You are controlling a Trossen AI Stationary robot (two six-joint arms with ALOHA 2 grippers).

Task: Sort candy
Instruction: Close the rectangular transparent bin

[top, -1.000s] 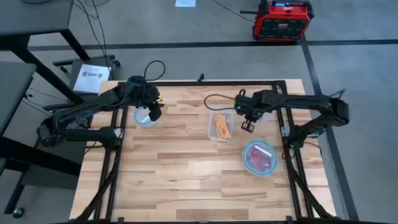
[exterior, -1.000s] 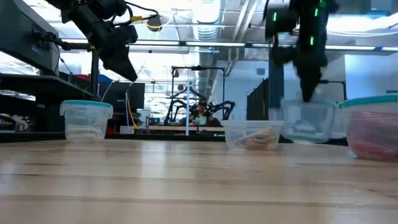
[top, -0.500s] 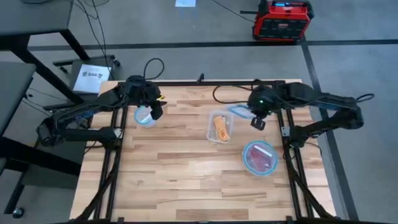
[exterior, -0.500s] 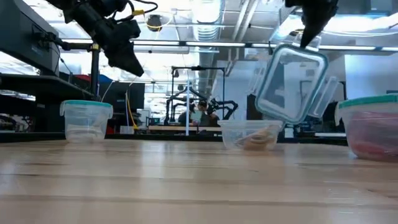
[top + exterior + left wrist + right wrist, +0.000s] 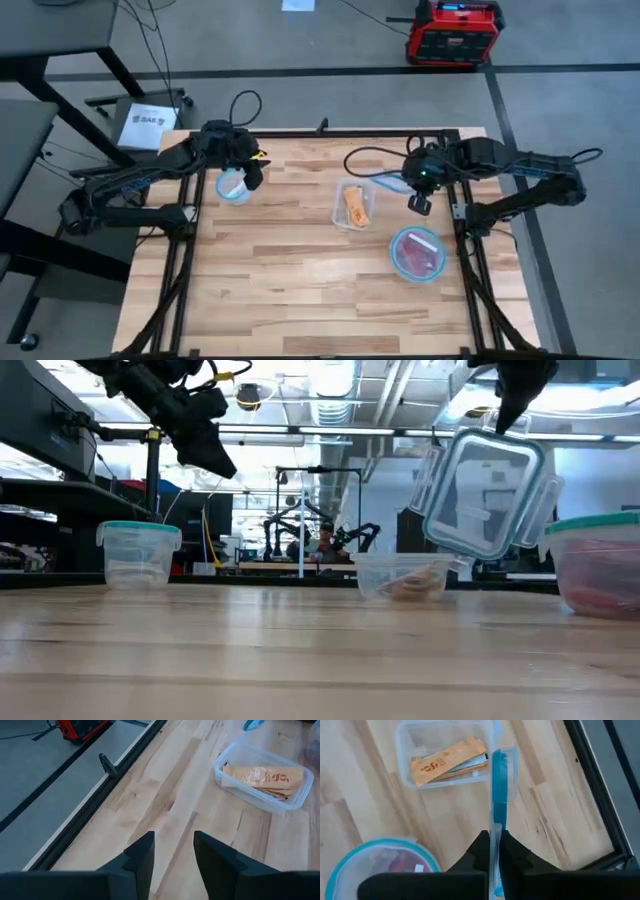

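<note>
1. A wooden table [image 5: 300,290] seen from above carries three clear containers, two in its far half and one about midway; the near end is bare boards, open from the left edge to the right edge.
2. A rectangular tub [image 5: 354,204] sits uncovered near the middle of the far half. It holds the orange-white candy [image 5: 358,207], flat bar wrappers lying stacked inside its walls.
3. A round blue-rimmed container [image 5: 418,252] stands toward the right edge, closer to the near side than the tub. Red and magenta candy packets [image 5: 415,258] show through its closed lid.
4. A second round container [image 5: 233,187] stands near the far-left corner, lid on. Pale contents show inside it, but what they are cannot be told.
5. The right gripper [image 5: 419,204] hangs in the air between the tub and the right edge, its jaws clamped on the edge of a clear rectangular lid with a blue rim [image 5: 485,495]. In the low view the lid is held tilted, lifted above the tub and apart from it.
6. The left gripper [image 5: 254,180] hovers above the table, just beside the far-left round container on its inner side. Its two fingers [image 5: 142,857] stand apart with nothing between them.
7. A wide strip of bare wood lies between the far-left container and the tub.
8. A dark metal frame [image 5: 330,132] borders the table's far edge.
</note>
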